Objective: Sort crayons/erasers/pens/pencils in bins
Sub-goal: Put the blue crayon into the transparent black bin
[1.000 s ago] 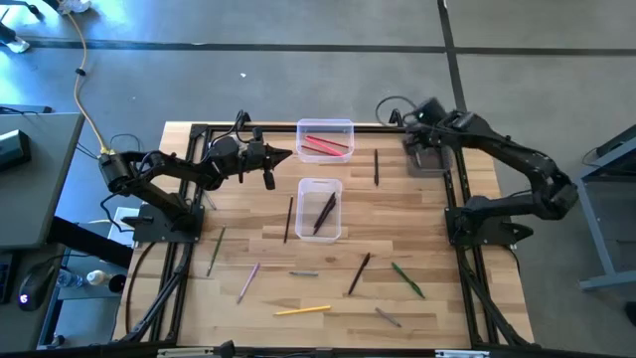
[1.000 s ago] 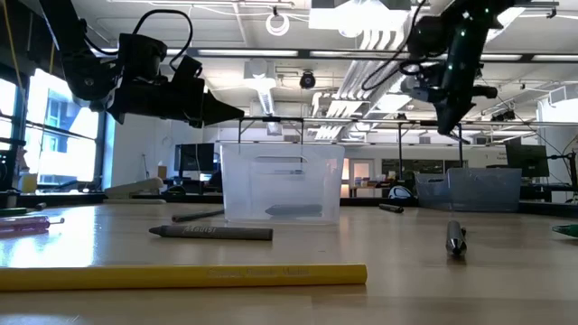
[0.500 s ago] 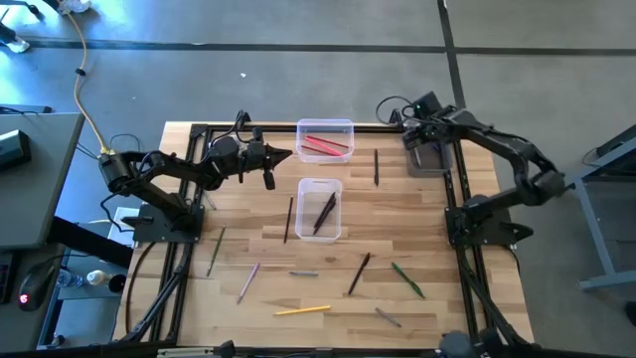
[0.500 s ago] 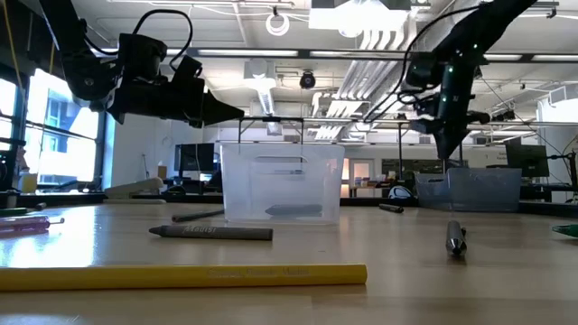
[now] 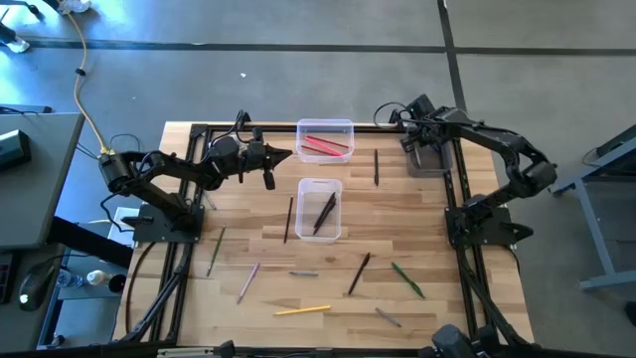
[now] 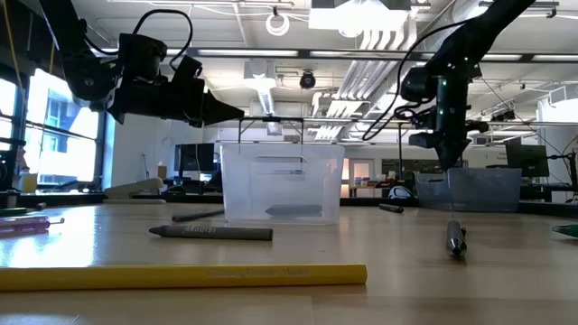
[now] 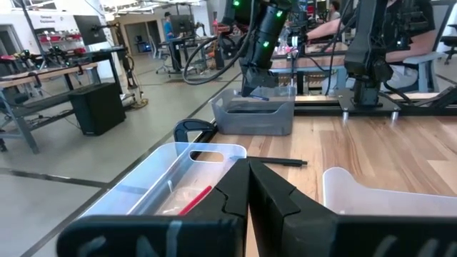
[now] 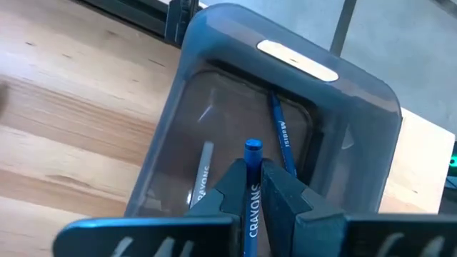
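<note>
the right claw (image 8: pixel 251 187) hung above the smoky grey bin (image 8: pixel 214 43), clenched on a blue crayon (image 8: pixel 253 178) pointing down into it; the drop was in hand, and next called for letting go. the left claw (image 5: pixel 286 154) waited, clenched and empty, beside the clear bin (image 5: pixel 325 125).

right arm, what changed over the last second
The right gripper, shut on a blue crayon, has come down from above until it hangs just over the dark grey bin at the table's far right. The crayon is not let go. The left gripper stayed shut in the air, and the loose items kept their places.
</note>
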